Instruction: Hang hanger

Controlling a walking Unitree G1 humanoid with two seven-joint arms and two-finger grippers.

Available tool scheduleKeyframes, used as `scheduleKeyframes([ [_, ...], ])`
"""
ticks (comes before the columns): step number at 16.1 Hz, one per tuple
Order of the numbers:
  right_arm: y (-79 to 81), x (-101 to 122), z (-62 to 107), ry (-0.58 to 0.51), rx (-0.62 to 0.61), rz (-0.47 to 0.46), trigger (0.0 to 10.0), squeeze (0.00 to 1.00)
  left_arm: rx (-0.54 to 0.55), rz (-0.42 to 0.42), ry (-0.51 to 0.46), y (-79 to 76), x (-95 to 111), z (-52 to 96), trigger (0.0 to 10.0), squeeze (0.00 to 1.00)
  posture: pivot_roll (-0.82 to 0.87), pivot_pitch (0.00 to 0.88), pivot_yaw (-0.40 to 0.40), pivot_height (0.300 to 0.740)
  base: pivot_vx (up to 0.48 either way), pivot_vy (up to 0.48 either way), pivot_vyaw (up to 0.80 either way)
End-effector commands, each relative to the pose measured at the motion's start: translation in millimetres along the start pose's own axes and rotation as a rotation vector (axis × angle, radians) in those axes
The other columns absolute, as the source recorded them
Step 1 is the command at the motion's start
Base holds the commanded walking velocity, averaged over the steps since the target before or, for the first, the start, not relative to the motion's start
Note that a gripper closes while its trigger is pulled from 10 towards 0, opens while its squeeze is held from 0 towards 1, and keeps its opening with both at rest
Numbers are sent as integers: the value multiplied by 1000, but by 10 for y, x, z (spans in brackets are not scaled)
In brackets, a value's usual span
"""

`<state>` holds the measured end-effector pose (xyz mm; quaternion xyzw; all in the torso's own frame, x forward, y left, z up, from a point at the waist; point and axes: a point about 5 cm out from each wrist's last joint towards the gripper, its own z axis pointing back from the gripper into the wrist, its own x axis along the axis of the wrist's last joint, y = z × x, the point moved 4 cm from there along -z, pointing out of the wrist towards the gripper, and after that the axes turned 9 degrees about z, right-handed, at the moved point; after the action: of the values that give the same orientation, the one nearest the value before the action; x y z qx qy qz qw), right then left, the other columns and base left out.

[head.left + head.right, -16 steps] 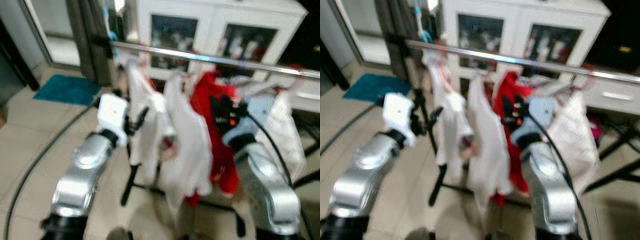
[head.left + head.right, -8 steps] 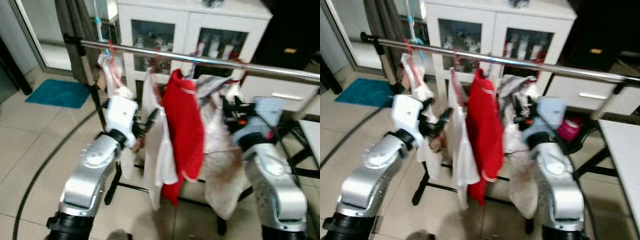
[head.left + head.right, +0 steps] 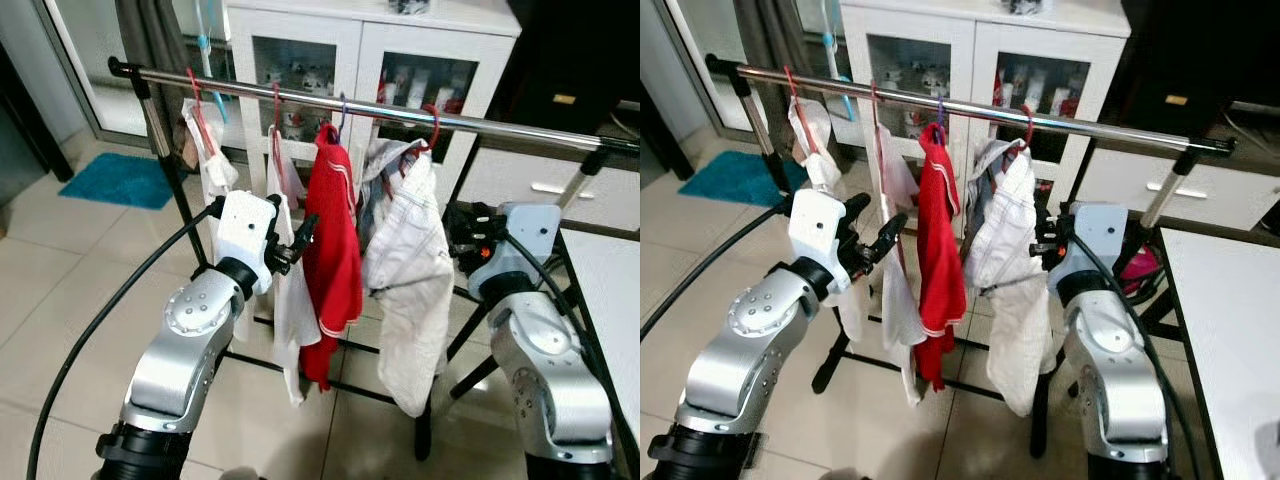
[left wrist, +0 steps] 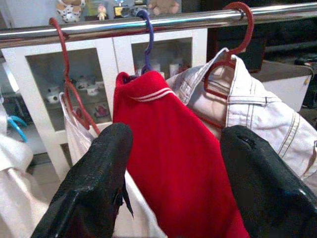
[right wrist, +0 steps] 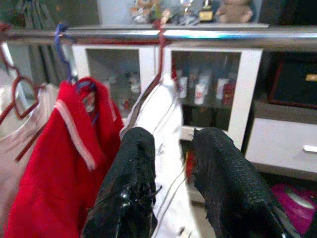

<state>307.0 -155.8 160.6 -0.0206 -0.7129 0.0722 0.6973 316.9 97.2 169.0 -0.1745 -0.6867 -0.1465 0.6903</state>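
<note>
A chrome clothes rail (image 3: 400, 108) runs left to right in front of a white glass-door cabinet (image 3: 370, 60), and four garments hang from it. The rightmost is a white striped shirt (image 3: 410, 290) on a red hanger (image 4: 233, 44), whose hook sits over the rail. Just left of it hangs a red polo (image 3: 332, 250) on a blue hanger (image 4: 147, 29). Further left is a white top (image 3: 290, 300) on a second red hanger (image 4: 67, 74), then a pale garment (image 3: 212, 170) by the rail's left end.

The left gripper (image 3: 292, 240) is raised in front of the rack, just near of the white top, and its fingers (image 4: 94, 183) are spread wide with nothing between them. In its wrist view the red polo shows through the gap.

The right gripper (image 3: 1040, 240) is up at the right edge of the white striped shirt. Its fingers (image 5: 126, 188) are parted with a narrow gap. The shirt's cloth shows through that gap and appears to lie beyond the tips, though contact cannot be judged.

On the floor far to the left lies a teal mat (image 3: 118, 180). A white tabletop (image 3: 1230, 330) stands at the right.
</note>
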Motion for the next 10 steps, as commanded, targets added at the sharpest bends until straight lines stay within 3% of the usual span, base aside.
scheduleKeyframes([
  [1,36,-68,11,34,4,-1,10000,0,17,-10,2,53,3,14,10000,0,12,27,-17,740,0,0,0],
  [6,73,-131,42,55,-6,-9,10000,0,4,-3,-5,52,44,-4,10000,0,12,46,-13,740,0,0,0],
  [8,99,-140,71,61,18,40,10000,0,-12,14,-9,22,48,1,10000,0,7,52,-12,740,0,0,0],
  [10,102,-135,76,59,21,54,10000,0,-19,21,-8,15,55,-1,10000,0,3,61,-9,740,300,0,400],
])
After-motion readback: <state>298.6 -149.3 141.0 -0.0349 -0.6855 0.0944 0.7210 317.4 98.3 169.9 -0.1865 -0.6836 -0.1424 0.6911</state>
